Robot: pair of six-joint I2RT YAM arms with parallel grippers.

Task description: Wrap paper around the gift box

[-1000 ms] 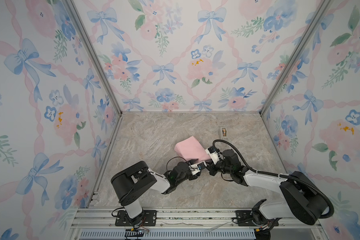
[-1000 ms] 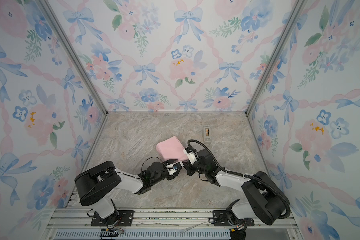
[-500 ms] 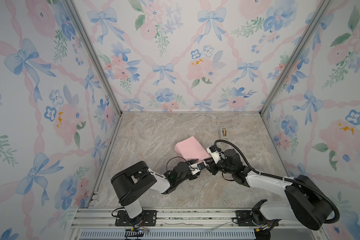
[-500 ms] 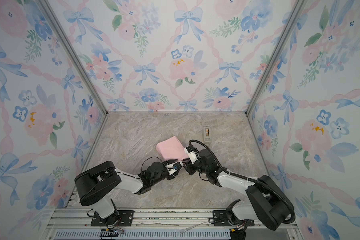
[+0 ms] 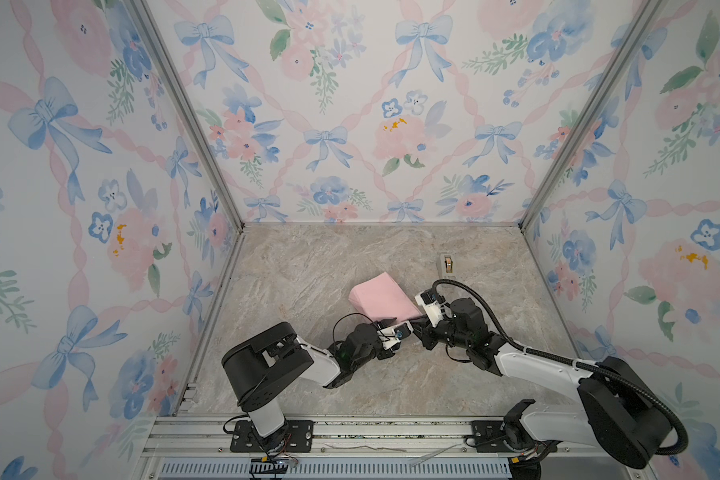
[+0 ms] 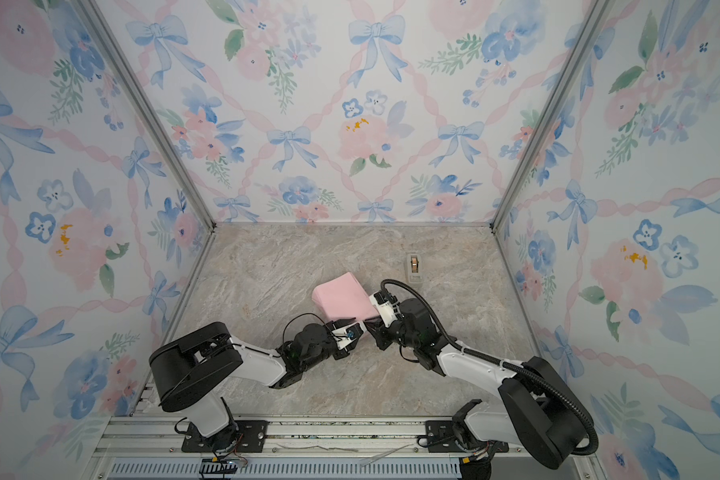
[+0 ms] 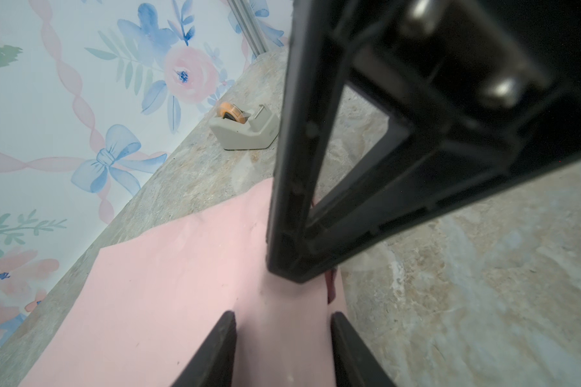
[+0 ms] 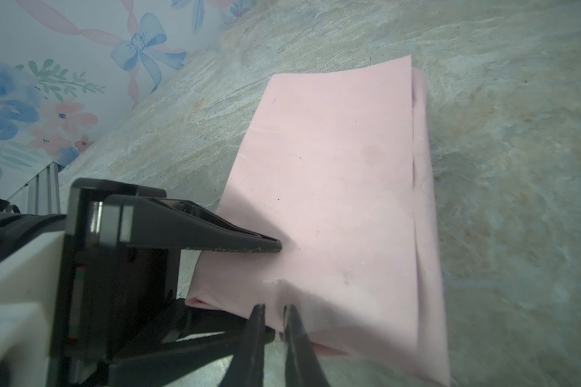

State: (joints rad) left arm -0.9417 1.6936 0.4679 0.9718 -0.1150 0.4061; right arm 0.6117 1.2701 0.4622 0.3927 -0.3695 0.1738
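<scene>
The paper (image 5: 381, 297) (image 6: 341, 297) lies pink side out, folded into a bundle in the middle of the table. The gift box is hidden. My left gripper (image 5: 393, 322) (image 7: 282, 318) is at the bundle's near end. The paper (image 7: 148, 301) fills the gap between its fingers. In the right wrist view, one of its fingers (image 8: 232, 246) lies on top of the paper (image 8: 332, 167) and the other runs underneath. My right gripper (image 5: 416, 323) (image 8: 275, 311) meets it from the right, its jaws nearly together on the paper's near edge.
A beige tape dispenser (image 5: 446, 264) (image 6: 413, 266) (image 7: 245, 130) stands behind the bundle to the right, near the back wall. Floral walls close in the table on three sides. Both wrists crowd together at the bundle's near end.
The right jaws have closed in on the paper's near edge after a short opening. The left jaws have narrowed slightly. The bundle has stayed in place.
</scene>
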